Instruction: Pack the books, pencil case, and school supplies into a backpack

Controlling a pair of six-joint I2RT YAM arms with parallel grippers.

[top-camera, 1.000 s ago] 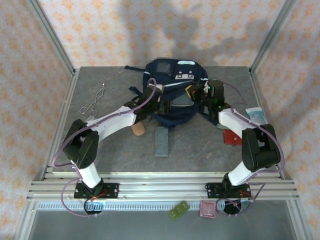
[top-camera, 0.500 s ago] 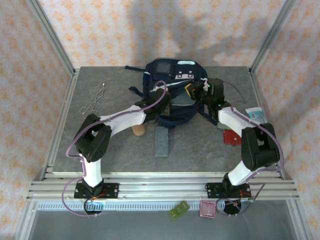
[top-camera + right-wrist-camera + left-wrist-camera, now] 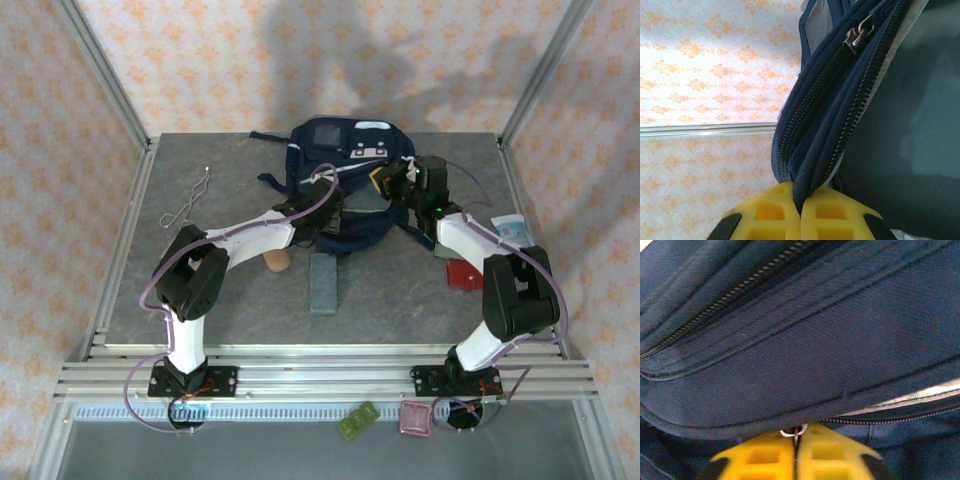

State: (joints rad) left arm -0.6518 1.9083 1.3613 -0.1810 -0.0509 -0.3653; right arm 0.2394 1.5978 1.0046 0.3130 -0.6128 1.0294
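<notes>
Left gripper (image 3: pixel 796 454) pinches a metal zipper ring (image 3: pixel 789 433) on the large navy-blue fabric backpack (image 3: pixel 800 340); right gripper (image 3: pixel 800 214) clamps its three-o'clock zippered edge (image 3: pixel 809 155).

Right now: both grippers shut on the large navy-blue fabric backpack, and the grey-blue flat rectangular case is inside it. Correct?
No. The grey-blue flat rectangular case lies on the table, just in front of the navy-blue fabric backpack, as the top external view shows. The left gripper and right gripper are indeed both shut on the backpack.
</notes>
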